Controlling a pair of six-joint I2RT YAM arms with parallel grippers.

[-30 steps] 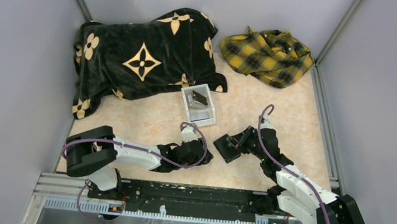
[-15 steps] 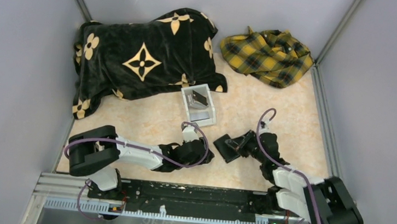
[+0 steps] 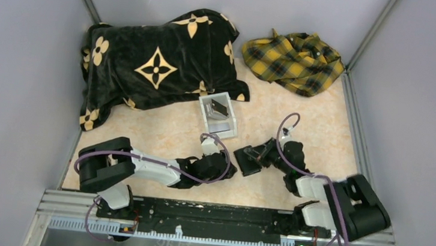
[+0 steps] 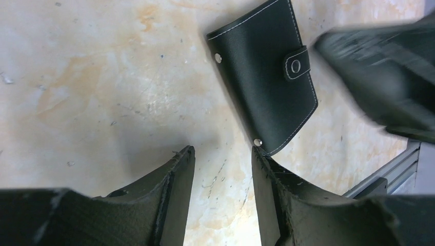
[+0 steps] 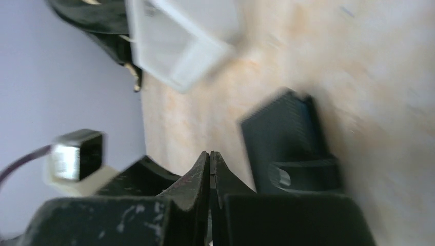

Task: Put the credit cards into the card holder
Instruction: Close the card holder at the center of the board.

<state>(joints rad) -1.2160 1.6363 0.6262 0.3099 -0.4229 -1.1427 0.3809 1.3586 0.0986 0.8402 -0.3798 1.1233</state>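
The card holder (image 3: 247,160) lies closed on the table, a black wallet with white stitching and a snapped strap clasp (image 4: 296,64). In the left wrist view the card holder (image 4: 267,77) is just beyond my left gripper (image 4: 220,151), which is open and empty over bare table; its right fingertip (image 4: 259,154) sits at the wallet's near corner. My right gripper (image 5: 210,154) is shut with nothing between its fingers, above the card holder (image 5: 282,133). From above, the right gripper (image 3: 259,156) is moving above the wallet's right side. A dark credit card (image 3: 219,107) and a pale one (image 3: 221,126) lie in the white box.
The clear-white open box (image 3: 230,119) stands just behind the two grippers. A black blanket with gold flowers (image 3: 155,63) covers the back left, and a yellow plaid cloth (image 3: 294,61) lies at the back right. Grey walls close in both sides.
My right arm has folded lower and swung inward, its gripper staying shut above the card holder, which shifted slightly left. The left arm has barely moved.
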